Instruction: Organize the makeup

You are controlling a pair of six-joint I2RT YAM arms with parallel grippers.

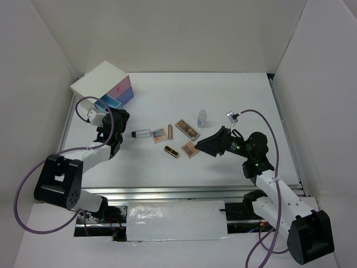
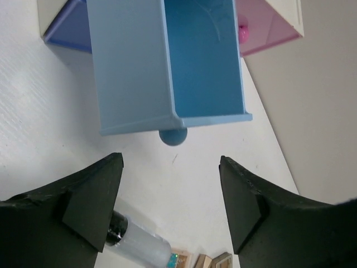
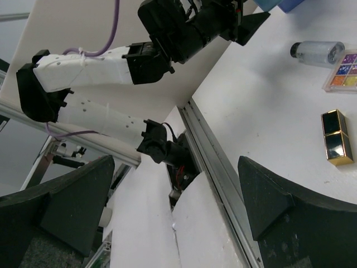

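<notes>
The makeup lies in mid-table: a clear dark-capped tube [image 1: 141, 133], a multicoloured palette [image 1: 159, 135], a rose-gold lipstick [image 1: 169, 132], a brown palette [image 1: 187, 129], a second tan palette [image 1: 191, 148], a black-gold compact [image 1: 172, 151] and a small clear bottle [image 1: 202, 118]. My left gripper [image 1: 118, 118] is open and empty, and faces the pulled-out blue drawer [image 2: 206, 61] just short of its knob [image 2: 173, 137]. The tube [image 2: 136, 241] lies by its left finger. My right gripper [image 1: 201, 144] is open and empty, beside the tan palette. Its view shows the tube [image 3: 318, 51], multicoloured palette [image 3: 341, 75] and compact [image 3: 337, 145].
The white box [image 1: 100, 81] with pink and blue drawers stands at the back left, its pink drawer [image 2: 262, 28] shut. White walls close in the table on three sides. A metal rail [image 1: 167, 192] runs along the near edge.
</notes>
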